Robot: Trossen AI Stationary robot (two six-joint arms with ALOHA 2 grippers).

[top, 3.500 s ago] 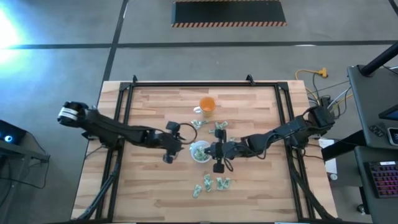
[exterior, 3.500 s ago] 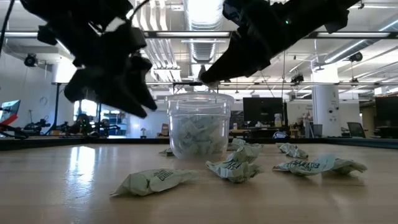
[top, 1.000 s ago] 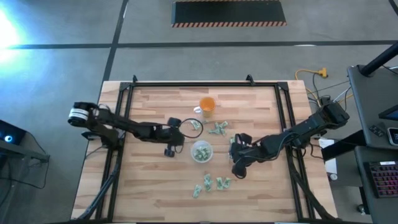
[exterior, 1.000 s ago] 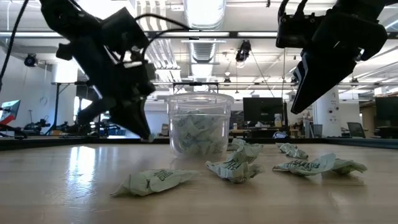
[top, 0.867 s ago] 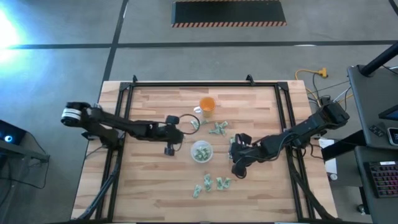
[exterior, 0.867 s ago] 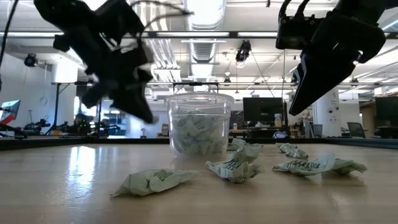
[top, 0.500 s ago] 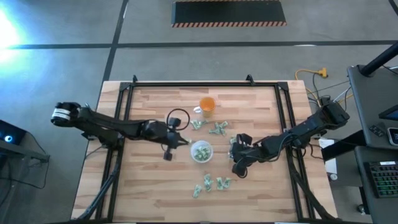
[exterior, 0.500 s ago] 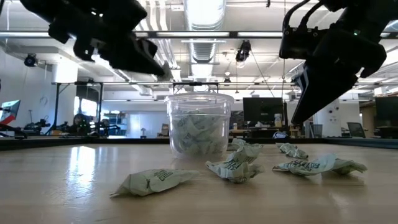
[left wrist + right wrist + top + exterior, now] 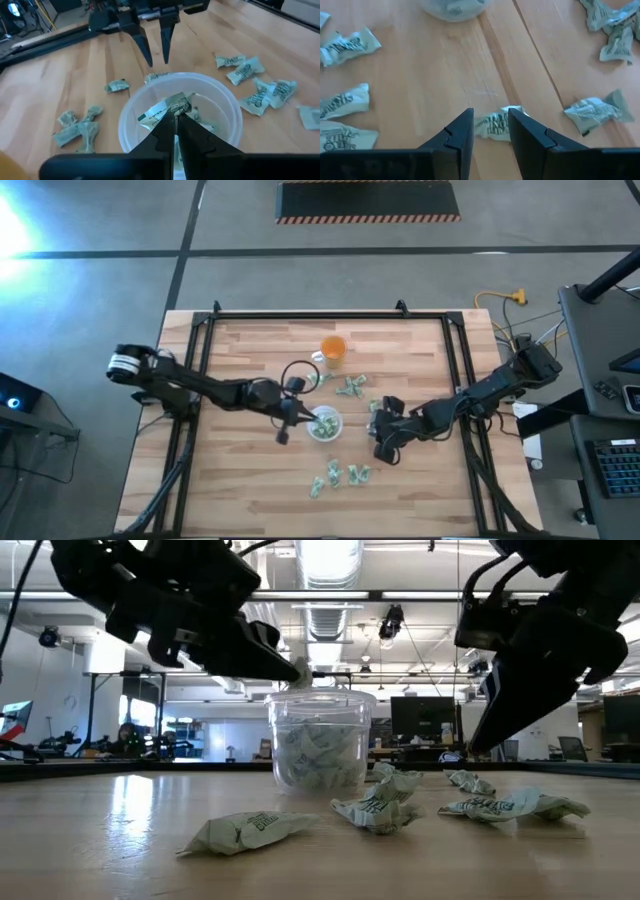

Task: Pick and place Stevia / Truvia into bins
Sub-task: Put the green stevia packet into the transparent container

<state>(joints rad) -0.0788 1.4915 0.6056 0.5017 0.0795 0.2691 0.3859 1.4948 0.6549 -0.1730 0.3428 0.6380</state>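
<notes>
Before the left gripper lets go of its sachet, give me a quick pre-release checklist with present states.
1. Left gripper shut on a sachet: ok.
2. Sachet over the clear cup opening: ok.
3. Cup upright on the table: ok.
4. Right gripper apart from the cup, open above a loose packet: ok.
5. Room left in the cup: ok, partly filled.
6. Orange cup out of the path: ok.

L pincer [image 9: 175,116] moved w/ sachet [image 9: 167,106] over bin [image 9: 131,120].
</notes>
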